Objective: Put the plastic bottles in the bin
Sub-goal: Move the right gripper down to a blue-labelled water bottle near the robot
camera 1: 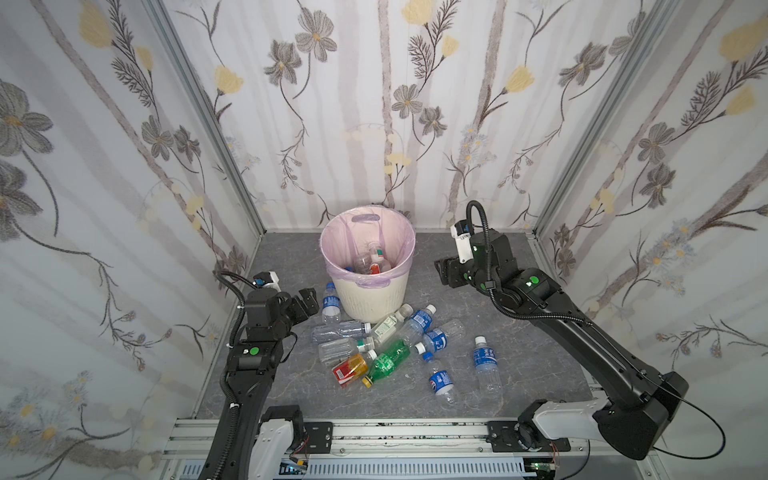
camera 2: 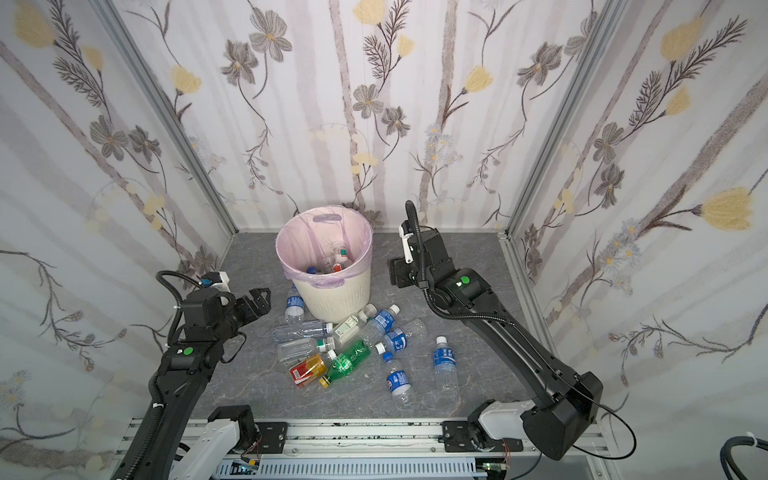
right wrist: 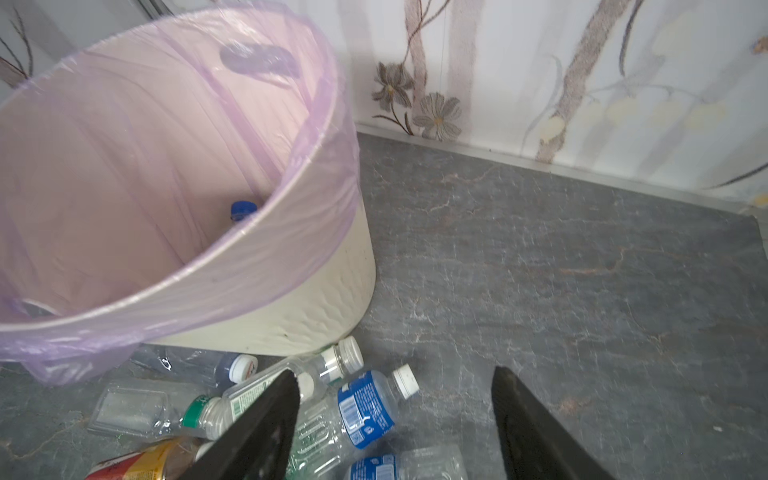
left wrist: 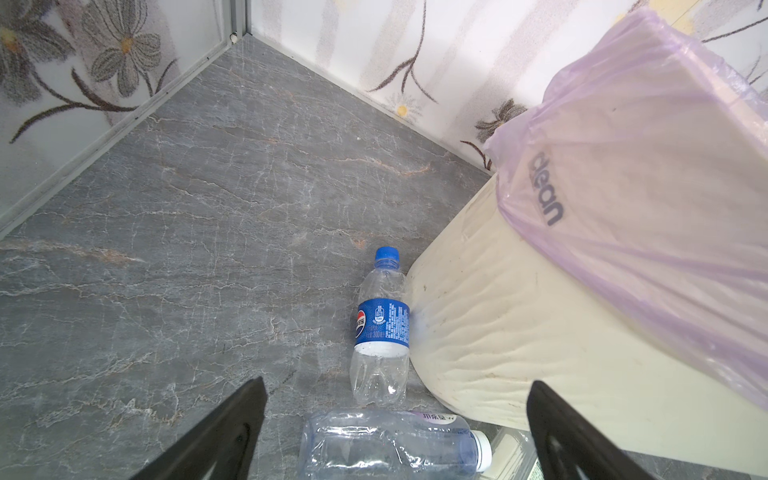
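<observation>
The bin (camera 1: 370, 299) stands at the back middle, lined with a lilac bag, and holds a few plastic bottles (camera 1: 372, 262). Several more bottles lie on the floor in front of it, among them a green one (camera 1: 388, 361) and an amber one (camera 1: 351, 368). A blue-labelled bottle (left wrist: 382, 328) lies against the bin's left side, with a clear bottle (left wrist: 386, 444) beside it. My left gripper (camera 1: 309, 301) hovers open just left of these two. My right gripper (camera 1: 442, 270) hangs open and empty to the right of the bin (right wrist: 316, 299), near rim height.
Flowered walls close in the grey marbled floor (camera 1: 519, 332) on three sides. A blue-labelled bottle (camera 1: 485, 365) lies apart at the right front. An aluminium rail (camera 1: 395, 436) runs along the front edge.
</observation>
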Controlling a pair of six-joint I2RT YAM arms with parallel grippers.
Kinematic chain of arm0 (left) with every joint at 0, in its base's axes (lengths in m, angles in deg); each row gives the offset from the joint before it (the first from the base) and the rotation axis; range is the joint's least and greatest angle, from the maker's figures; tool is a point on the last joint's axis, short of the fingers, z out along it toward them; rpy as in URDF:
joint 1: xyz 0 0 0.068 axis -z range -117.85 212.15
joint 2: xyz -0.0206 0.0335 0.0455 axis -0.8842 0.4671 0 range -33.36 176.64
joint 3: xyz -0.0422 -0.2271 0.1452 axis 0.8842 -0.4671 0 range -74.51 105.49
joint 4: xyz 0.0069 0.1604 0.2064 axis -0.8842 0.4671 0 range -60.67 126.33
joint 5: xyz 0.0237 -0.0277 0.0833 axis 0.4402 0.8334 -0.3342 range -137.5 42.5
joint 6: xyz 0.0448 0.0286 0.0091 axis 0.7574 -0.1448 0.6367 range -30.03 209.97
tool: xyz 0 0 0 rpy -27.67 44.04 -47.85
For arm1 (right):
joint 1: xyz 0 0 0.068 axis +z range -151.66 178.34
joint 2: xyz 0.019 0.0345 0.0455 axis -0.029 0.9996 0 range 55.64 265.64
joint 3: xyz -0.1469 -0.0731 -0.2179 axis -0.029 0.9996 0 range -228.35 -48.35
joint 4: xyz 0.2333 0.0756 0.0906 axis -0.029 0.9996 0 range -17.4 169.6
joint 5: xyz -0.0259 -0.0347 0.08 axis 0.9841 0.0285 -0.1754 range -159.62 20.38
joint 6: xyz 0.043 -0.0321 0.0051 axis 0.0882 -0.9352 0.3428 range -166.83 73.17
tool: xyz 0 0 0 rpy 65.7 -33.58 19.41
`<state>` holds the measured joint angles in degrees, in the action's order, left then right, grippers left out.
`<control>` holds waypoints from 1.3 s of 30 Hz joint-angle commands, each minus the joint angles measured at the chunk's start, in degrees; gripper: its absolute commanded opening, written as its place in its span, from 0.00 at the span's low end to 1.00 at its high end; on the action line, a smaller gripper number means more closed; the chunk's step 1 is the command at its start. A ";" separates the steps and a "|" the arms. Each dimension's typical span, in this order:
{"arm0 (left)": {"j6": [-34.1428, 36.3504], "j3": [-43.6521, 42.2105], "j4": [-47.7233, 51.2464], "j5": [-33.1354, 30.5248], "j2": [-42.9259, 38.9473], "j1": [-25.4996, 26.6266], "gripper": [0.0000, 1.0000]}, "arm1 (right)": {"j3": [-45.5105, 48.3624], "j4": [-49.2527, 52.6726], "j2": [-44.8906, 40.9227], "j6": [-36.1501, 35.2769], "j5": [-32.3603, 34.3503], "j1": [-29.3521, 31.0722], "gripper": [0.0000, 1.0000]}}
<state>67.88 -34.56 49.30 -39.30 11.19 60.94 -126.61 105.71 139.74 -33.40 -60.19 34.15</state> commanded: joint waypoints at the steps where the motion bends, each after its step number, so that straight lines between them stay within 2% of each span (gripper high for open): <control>1: -0.11 0.05 -1.51 0.58 -0.02 -0.06 1.00 | 2.85 4.71 -1.36 2.04 3.23 -0.82 0.75; 4: 0.00 -0.02 -1.48 0.58 -0.08 -0.02 1.00 | 5.95 7.66 -2.13 3.53 5.31 -1.36 0.75; 15: 0.11 -0.50 -1.40 1.46 -0.70 -0.10 1.00 | 15.00 13.66 -2.96 8.32 6.16 -1.89 0.75; 30: 0.05 -1.10 -1.17 1.55 -1.70 -0.07 1.00 | 27.45 11.37 -6.09 17.49 5.24 -2.41 0.74; 39: 0.65 -1.96 -0.76 0.96 -3.37 -0.07 1.00 | 32.40 9.38 -7.73 21.82 4.44 -2.41 0.81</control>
<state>68.06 -36.07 49.30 -38.27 8.29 60.94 -95.44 117.75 132.61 -14.37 -55.82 31.75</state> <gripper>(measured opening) 0.997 0.806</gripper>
